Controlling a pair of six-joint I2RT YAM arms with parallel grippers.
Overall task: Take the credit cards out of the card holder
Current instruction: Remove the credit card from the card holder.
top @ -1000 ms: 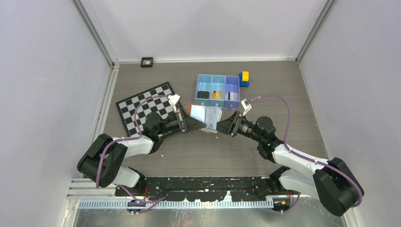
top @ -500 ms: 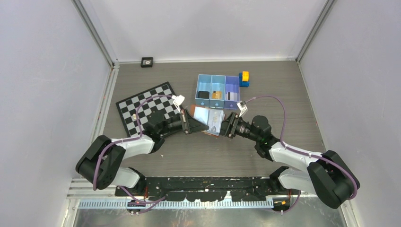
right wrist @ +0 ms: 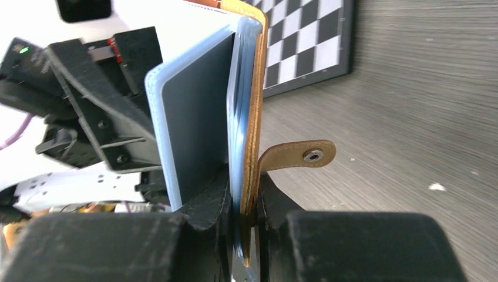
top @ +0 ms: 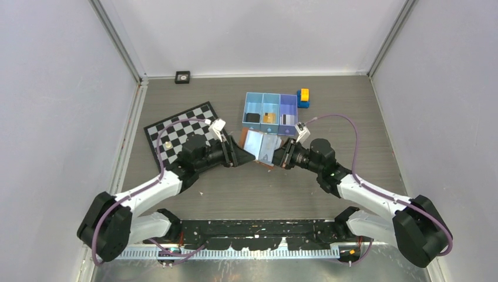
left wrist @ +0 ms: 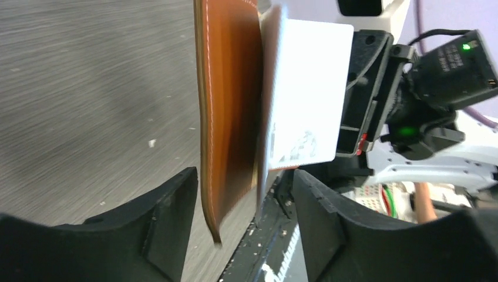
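Leather card holder [left wrist: 229, 106], likely floppy, clamped in right end effector [right wrist: 244, 202] | left end effector [left wrist: 245, 179] released astride it | credit cards [left wrist: 308, 94] likely stiff, slick; pinch protruding edge

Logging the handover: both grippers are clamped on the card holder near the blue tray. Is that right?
Not quite. Only the right gripper is clamped on the card holder near the blue tray. The left wrist view shows the left gripper with its jaws apart, the holder between them unclamped.
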